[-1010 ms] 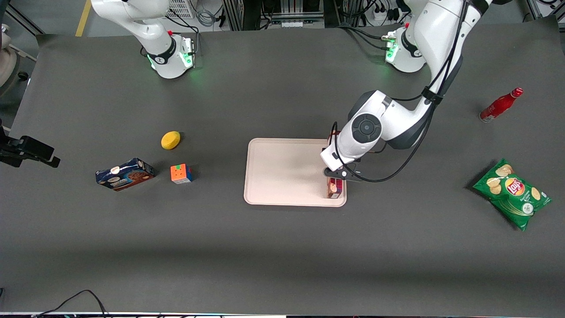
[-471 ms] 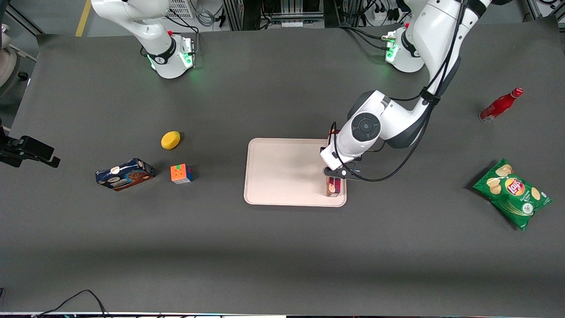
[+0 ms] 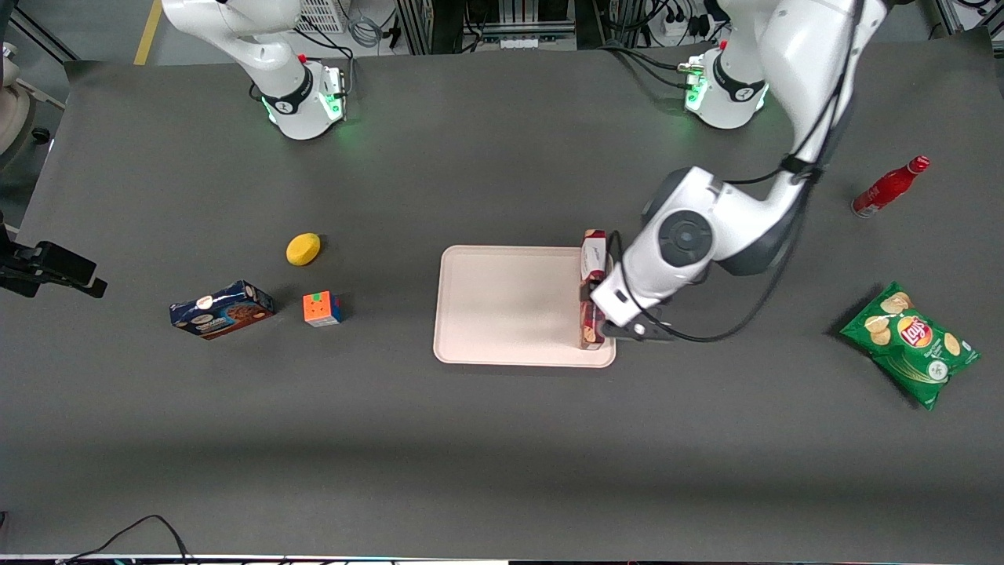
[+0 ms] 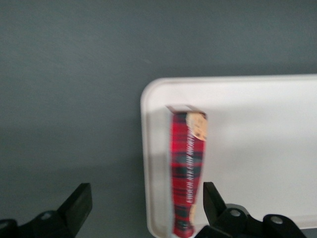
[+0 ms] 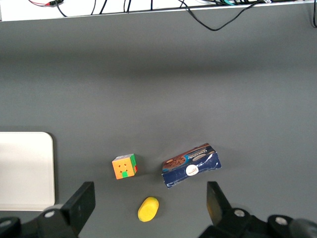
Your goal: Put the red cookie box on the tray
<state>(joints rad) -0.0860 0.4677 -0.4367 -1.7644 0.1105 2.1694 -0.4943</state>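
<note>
gripper: we see it spread wide and holding nothing, over the tray's rim toward the working arm's end of the table; half a second ago it stood lower over the box.
red cookie box: lies on its narrow side along the tray's 3 o'clock edge in the front view, white end panel at 12 o'clock, poking slightly past the rim.
box relative to gripper: below it, by one fingertip, between the two.
tray: carries the box; nothing else on it.
meaning: we judge the box released and the placement done, the arm withdrawing.
</note>
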